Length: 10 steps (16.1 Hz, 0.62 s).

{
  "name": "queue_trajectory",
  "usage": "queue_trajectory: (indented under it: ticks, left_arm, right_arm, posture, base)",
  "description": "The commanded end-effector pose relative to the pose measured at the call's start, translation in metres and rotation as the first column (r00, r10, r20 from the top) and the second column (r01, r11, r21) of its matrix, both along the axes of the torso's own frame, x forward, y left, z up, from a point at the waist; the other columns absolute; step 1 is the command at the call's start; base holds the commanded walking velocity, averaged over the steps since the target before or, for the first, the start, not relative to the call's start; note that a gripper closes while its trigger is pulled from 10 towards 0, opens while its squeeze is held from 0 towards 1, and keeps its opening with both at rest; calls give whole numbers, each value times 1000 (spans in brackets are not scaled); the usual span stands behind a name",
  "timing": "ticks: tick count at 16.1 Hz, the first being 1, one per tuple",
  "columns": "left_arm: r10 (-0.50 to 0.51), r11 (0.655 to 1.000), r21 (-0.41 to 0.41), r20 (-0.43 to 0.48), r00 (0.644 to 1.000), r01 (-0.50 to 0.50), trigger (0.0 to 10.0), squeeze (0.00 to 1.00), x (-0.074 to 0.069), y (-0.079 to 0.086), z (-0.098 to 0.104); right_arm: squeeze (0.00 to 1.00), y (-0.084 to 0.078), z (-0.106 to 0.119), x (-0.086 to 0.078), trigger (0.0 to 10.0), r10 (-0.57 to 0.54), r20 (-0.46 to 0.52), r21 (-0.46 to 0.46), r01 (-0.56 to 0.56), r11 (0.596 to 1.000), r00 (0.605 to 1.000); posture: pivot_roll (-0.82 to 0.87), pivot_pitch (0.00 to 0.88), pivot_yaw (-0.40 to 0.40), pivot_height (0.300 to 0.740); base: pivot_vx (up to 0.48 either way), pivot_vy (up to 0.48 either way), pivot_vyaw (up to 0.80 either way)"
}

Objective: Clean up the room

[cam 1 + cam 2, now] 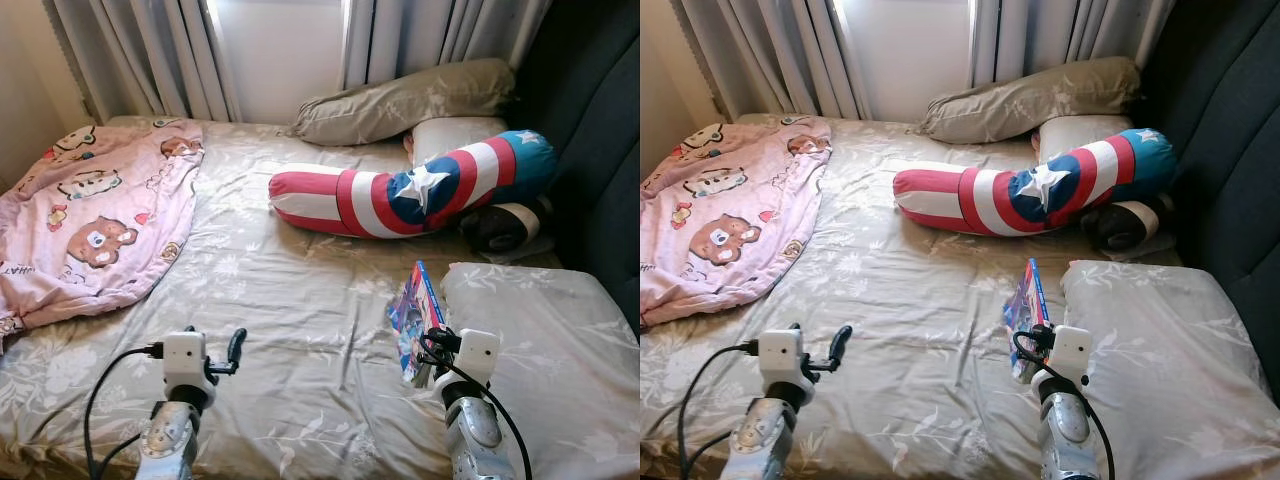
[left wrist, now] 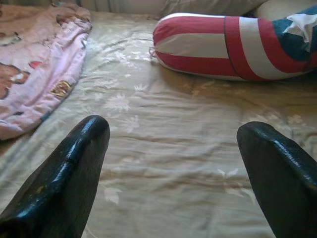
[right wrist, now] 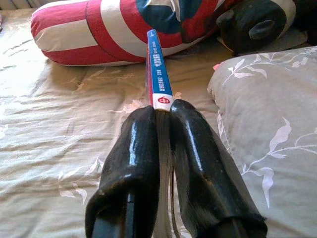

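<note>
Near the bed's (image 1: 300, 330) front edge, the right claw (image 3: 161, 116) pinches the book (image 1: 418, 318) by its lower end; the book's long axis runs straight ahead from the claw toward the striped bolster (image 1: 400, 195). The left claw (image 1: 232, 352) hovers spread, nothing between its fingers.

2 silver arms, white wrist blocks, black cables, glossy black fingers (image 2: 69, 173).

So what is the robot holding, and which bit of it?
The right claw pinches a thin book by one end, spine upward. The left claw is open, holding nothing.
</note>
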<state>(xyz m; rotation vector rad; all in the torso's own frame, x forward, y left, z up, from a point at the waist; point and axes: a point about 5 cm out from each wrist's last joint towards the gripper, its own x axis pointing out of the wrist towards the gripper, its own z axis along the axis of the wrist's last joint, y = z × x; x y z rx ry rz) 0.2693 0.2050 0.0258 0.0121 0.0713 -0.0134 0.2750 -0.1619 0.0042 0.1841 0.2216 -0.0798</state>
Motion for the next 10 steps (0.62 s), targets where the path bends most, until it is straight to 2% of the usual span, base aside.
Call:
queue_trajectory:
  ticks: [1, 8, 10]
  left_arm:
    - [16, 1000, -8, -8, 1000, -16, 10000, 0, 0, 3, 0]
    - [23, 1000, -5, -29, 999, -23, 10000, 0, 0, 7, -2]
    - [22, 1000, -7, -33, 999, -22, 10000, 0, -1, 7, -3]
  right_arm:
    - [0, 3, 8, 5, 10000, 16, 44, -7, -16, 1000, 999]
    - [0, 5, 4, 6, 10000, 22, -3, -34, -22, 999, 1000]
    - [0, 5, 5, 7, 10000, 22, 3, -29, -22, 999, 1000]
  posture:
    - [62, 0, -21, 710]
    - [64, 0, -18, 710]
    - [65, 0, -18, 685]
  base:
    - [0, 0, 0]
    - [0, 0, 0]
    - [0, 0, 0]
